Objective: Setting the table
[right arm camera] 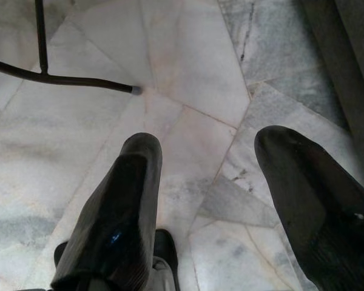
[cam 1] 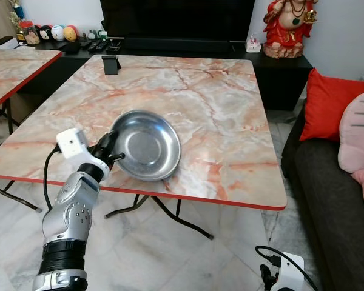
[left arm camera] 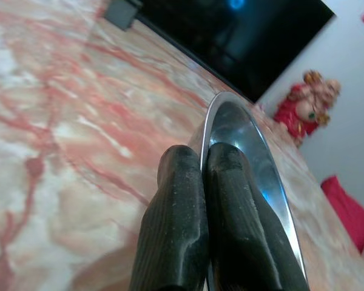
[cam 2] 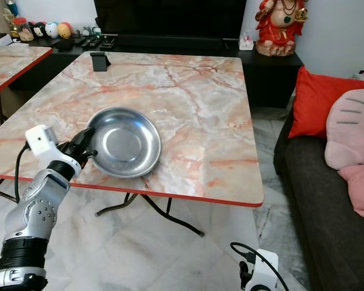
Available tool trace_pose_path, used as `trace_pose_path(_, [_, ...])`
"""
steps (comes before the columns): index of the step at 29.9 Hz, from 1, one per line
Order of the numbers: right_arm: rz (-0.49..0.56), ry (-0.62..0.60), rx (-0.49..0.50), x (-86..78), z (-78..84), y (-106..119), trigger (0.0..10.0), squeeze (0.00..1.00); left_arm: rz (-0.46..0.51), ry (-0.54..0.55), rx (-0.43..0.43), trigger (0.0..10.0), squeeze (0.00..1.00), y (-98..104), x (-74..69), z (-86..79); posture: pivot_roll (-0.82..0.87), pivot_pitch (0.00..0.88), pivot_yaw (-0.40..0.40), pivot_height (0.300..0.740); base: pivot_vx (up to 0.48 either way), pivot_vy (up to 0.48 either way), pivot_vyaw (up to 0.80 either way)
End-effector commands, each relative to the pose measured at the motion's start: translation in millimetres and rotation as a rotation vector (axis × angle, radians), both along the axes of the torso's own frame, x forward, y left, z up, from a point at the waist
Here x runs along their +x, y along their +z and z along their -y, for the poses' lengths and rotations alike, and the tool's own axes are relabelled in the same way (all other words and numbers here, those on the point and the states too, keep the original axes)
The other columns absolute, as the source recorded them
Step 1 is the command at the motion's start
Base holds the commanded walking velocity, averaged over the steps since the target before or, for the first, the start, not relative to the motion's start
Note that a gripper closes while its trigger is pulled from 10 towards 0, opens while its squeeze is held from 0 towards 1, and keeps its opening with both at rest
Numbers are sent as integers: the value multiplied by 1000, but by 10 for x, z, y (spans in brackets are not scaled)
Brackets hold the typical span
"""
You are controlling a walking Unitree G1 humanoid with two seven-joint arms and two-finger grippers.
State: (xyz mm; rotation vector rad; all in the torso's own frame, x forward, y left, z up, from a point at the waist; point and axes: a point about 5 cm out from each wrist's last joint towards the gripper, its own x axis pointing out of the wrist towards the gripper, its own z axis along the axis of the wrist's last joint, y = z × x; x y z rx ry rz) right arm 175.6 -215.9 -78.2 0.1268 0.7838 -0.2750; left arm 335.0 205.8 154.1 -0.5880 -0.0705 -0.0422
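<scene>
Near the front edge of the marble-patterned table point(cam 1: 218, 103), the steel bowl point(cam 1: 147, 145) is held with its left rim pinched between the two black fingers point(left arm camera: 230, 200) of the left gripper point(cam 1: 113, 153), one finger inside the rim, one outside; the bowl is tipped steeply, its left rim well off the table. Low over the tiled floor point(right arm camera: 188, 66), the right gripper point(right arm camera: 206, 200) hangs idle, fingers spread wide. A small black stand point(cam 1: 111, 64) sits at the table's far edge.
</scene>
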Motion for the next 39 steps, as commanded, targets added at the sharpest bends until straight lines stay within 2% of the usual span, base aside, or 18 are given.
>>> trace_pose_path(1, [-1, 1, 6, 8, -22, -2, 10000, 0, 53, 37, -47, 10000, 0, 124, 39, -51, 26, 0, -3, 724, 0, 0, 0])
trace_pose_path(8, [-9, 6, 12, 3, -29, -8, 10000, 0, 57, 29, -51, 10000, 0, 138, 23, -59, 28, 0, -3, 724, 0, 0, -63])
trace_pose_path(11, [-9, -2, 26, -5, -44, -16, 10000, 0, 59, 27, -52, 10000, 0, 148, 40, -46, 30, 0, -8, 724, 0, 480, -765])
trace_pose_path(23, [-3, 7, 21, 5, -67, -13, 10000, 0, 88, 13, -21, 10000, 0, 227, 59, 14, 32, 0, -3, 724, 0, 0, 0])
trace_pose_path(25, [-4, 6, 22, 3, -69, -14, 10000, 0, 90, -4, -21, 10000, 0, 237, 65, 43, 32, 0, -3, 724, 0, 0, 0])
trace_pose_path(30, [-5, 5, 25, 2, -76, -16, 10000, 0, 19, -61, 16, 10000, 0, 129, 95, 166, 32, 0, 0, 724, 0, 0, 0])
trace_pose_path(39, [-11, 4, 32, -1, -73, -20, 10000, 0, 37, -56, -10, 10000, 0, 162, 112, 272, 25, 0, 1, 724, 0, 0, -63])
